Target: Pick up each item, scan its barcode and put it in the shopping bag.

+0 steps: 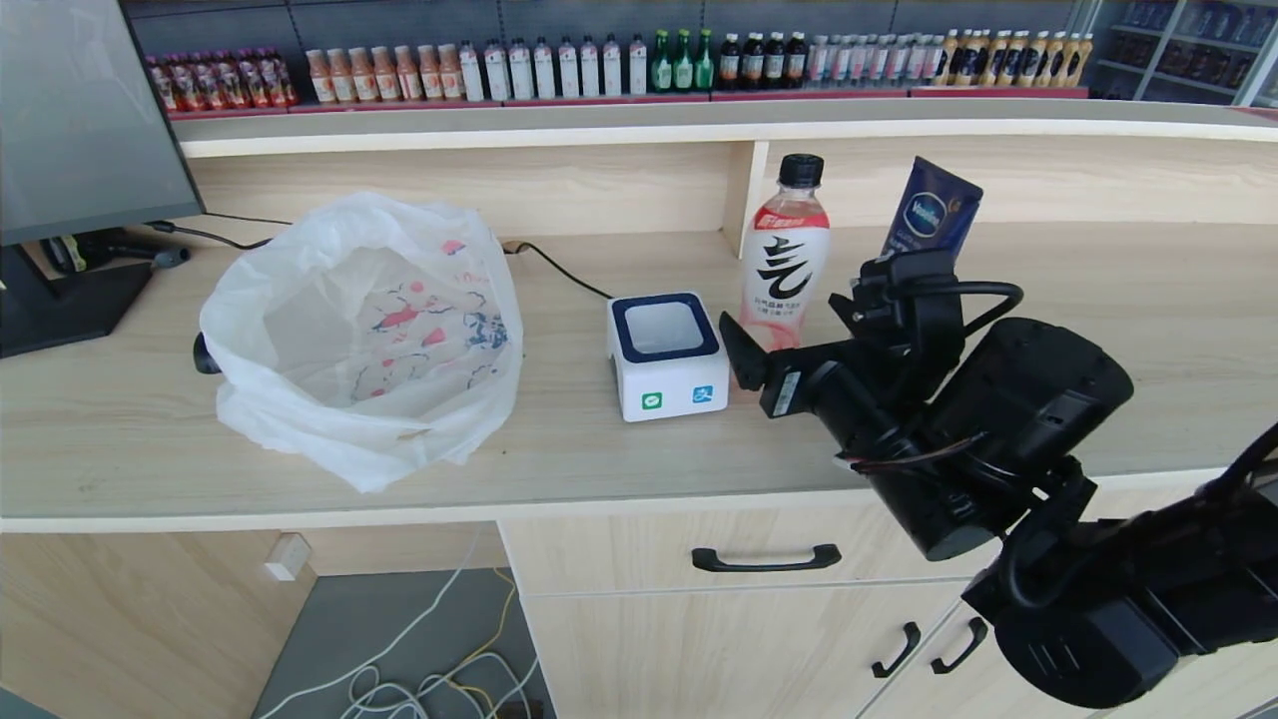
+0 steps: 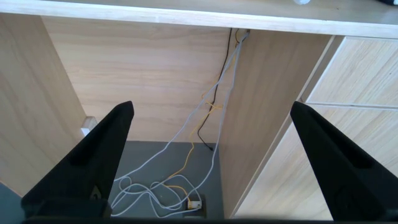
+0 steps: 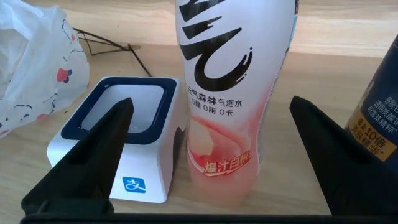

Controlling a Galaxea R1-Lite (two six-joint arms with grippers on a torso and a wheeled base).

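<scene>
While the head view takes in the whole pale wooden counter [image 1: 599, 449], the right wrist view sits close on the pink-labelled clear plastic bottle [image 3: 227, 93], which stands just beside the white square scanner with a dark blue rim [image 3: 134, 140]. The right gripper [image 3: 212, 106] is spread wide before the bottle, holding nothing. The left wrist view looks below the counter at loose grey and yellow cables [image 2: 186, 180]; the left gripper [image 2: 212, 106] gapes wide, also holding nothing. Counted on the counter: one bottle, one dark blue tube [image 1: 931, 215], one scanner, one crumpled white plastic shopping bag [image 1: 364, 335].

Pink-white bottle [image 1: 785, 255], navy tube [image 1: 931, 212], white-navy scanner [image 1: 666, 355], white bag [image 1: 364, 335]
</scene>
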